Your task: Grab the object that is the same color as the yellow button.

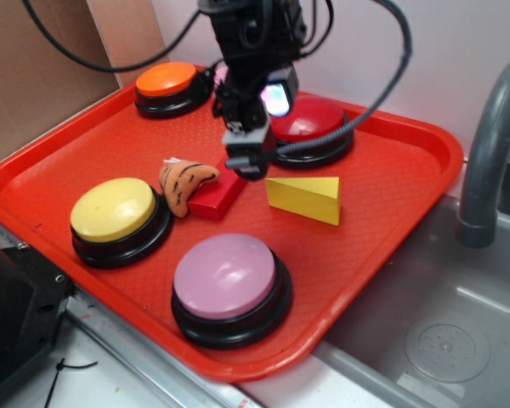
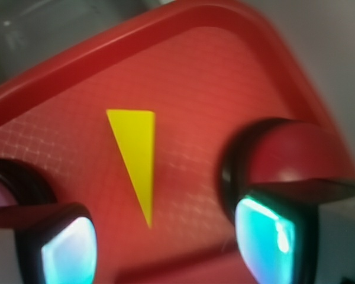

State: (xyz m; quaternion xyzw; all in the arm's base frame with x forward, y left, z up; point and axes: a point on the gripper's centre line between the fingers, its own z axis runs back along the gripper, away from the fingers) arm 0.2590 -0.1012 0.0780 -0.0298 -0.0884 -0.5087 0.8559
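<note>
Yellow wedge block lies flat on the red tray, just beside our jaws and a little ahead of them, untouched. Our jaws hang above the tray, spread apart and empty; in the wrist view the wedge shows in the gap between the two fingers. A red rectangular block sits directly below the jaws, touching an orange striped soft toy. A red button stands close behind the jaws. The yellow button, a pink button and an orange button stand further off. Nothing covers the wedge.
</note>
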